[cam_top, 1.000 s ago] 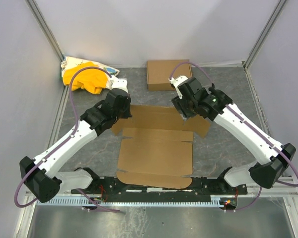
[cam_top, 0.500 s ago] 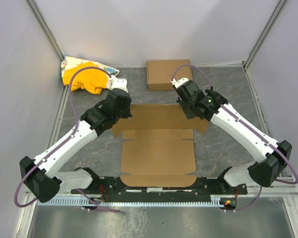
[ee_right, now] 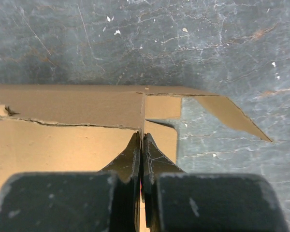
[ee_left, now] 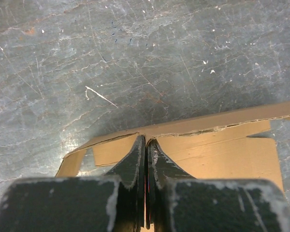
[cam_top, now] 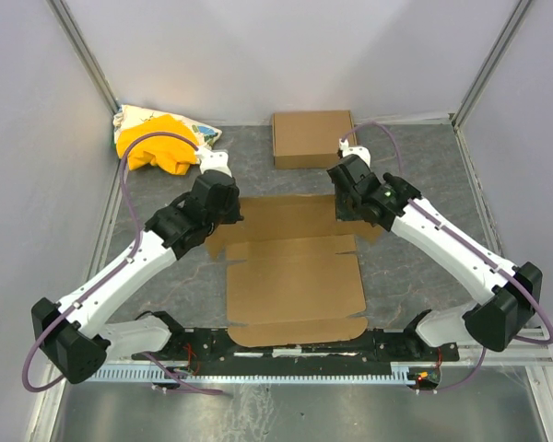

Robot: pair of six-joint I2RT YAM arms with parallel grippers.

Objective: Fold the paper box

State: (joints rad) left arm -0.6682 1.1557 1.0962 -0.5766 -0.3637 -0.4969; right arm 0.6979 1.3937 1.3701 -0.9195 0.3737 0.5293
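A yellow cloth [cam_top: 152, 147] lay bunched at the table's [cam_top: 415, 267] 10 o'clock corner. The left arm reached in from 7 o'clock, and the left gripper [cam_top: 229, 214] sat at the 11 o'clock corner of the box [cam_top: 295, 285]. In the left wrist view its jaws were pressed together on the cardboard edge there [ee_left: 145, 140]. A flap [ee_left: 77, 159] slanted down to the table at that view's 8 o'clock.

The box lay opened out, mostly flat, in the middle of the table. Its large panel ran toward 6 o'clock and ended just short of the arm bases. Its rear strip spanned the gap between the two grippers.

A carton [cam_top: 313, 138] rested at 12 o'clock, apart from the box.

The right gripper [cam_top: 341, 207] was at the box's 1 o'clock corner, its arm reaching in from 5 o'clock. In the right wrist view its jaws were clamped [ee_right: 143, 136] on a thin upright flap seen edge-on. A side flap [ee_right: 232, 113] angled off toward that view's 3 o'clock.
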